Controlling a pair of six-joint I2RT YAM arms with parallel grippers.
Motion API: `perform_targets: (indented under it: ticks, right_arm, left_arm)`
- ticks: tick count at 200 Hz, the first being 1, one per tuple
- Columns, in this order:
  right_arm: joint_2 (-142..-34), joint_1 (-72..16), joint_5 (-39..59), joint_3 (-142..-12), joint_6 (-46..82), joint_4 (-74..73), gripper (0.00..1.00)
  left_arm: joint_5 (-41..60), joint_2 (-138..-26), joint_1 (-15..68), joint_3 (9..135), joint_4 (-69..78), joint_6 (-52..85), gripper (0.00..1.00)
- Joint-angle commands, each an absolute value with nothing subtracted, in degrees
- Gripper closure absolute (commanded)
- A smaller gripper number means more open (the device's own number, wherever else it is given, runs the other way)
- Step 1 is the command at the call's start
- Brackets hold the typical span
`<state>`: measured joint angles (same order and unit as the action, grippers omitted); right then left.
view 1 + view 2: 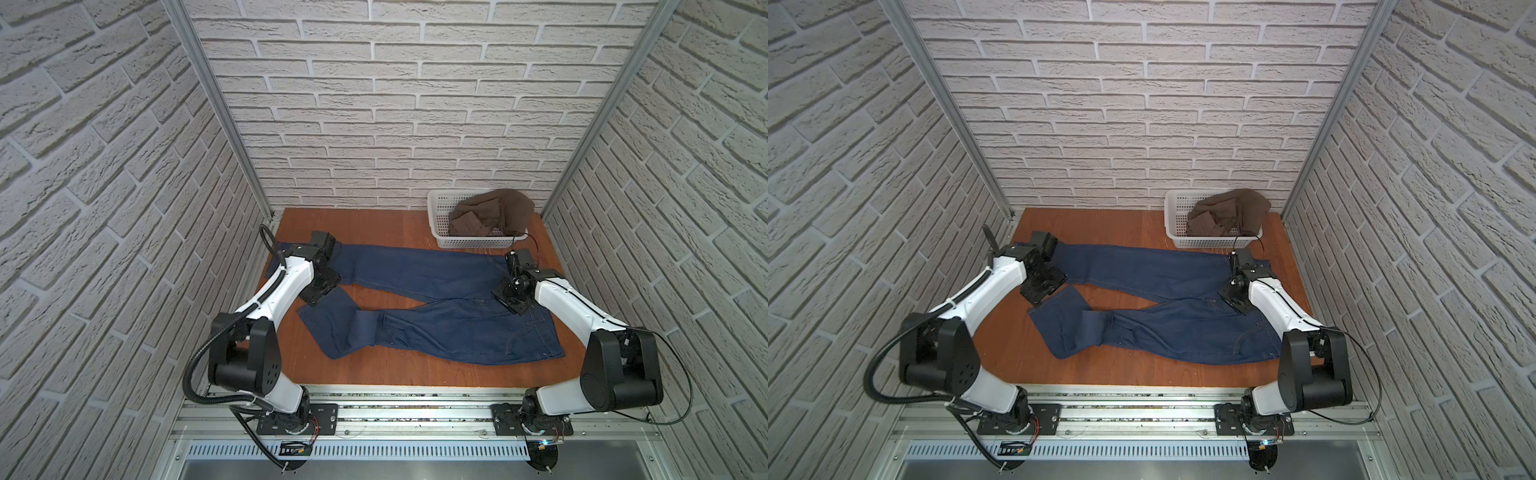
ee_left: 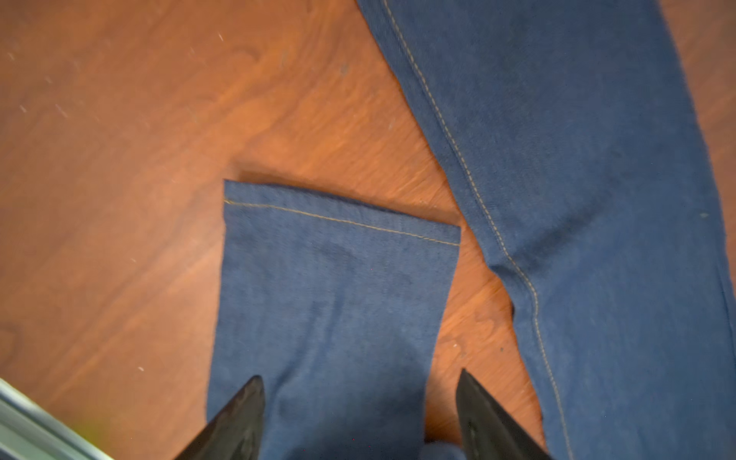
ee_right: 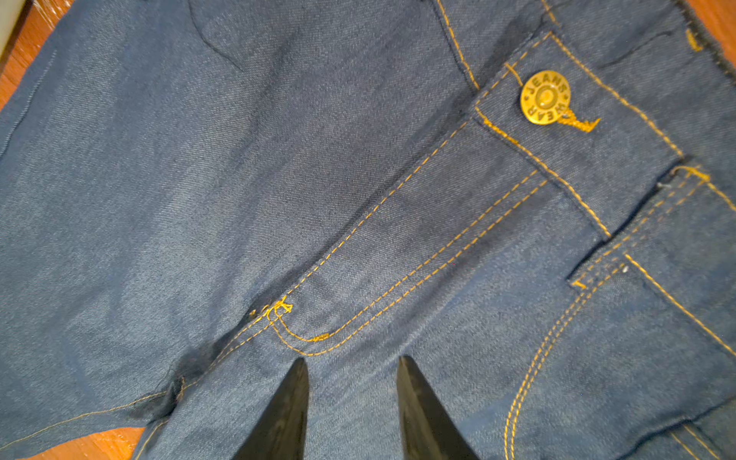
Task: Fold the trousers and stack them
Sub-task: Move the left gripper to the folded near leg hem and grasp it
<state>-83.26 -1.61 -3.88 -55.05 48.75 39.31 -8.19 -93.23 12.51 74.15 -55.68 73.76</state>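
Trousers (image 1: 436, 332): dark blue denim is recorded, a fine diagonal weave being seen in the right wrist view. Seam stitching (image 3: 418, 271): tan-orange, laid in single and double rows. Button (image 3: 545, 97): brass-gold, ringed with raised lettering. Table (image 1: 374, 224): reddish-brown wood grain is noted. Basket (image 1: 438, 216): white, pierced in a grid pattern. Cloth (image 1: 490, 216) in the basket: dull brown. Walls (image 1: 374, 104): off-white brick pattern with pale grey joints. Arms (image 1: 286, 282): white shells and black joints are listed.
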Motion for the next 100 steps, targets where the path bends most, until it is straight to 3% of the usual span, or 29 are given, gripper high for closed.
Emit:
perform_targets:
  ticks: [1, 100]
  right_arm:
    - [-83.63, -1.38, -3.58, -54.86, 47.9, 37.95, 0.61]
    - [-84.18, -1.33, -3.3, -55.4, 47.02, 37.85, 0.61]
  left_arm:
    - [-10.36, -99.87, 13.15, 80.27, -63.61, 80.84, 0.24]
    - [-9.83, -116.29, 14.76, 89.28, -61.61, 85.06, 0.28]
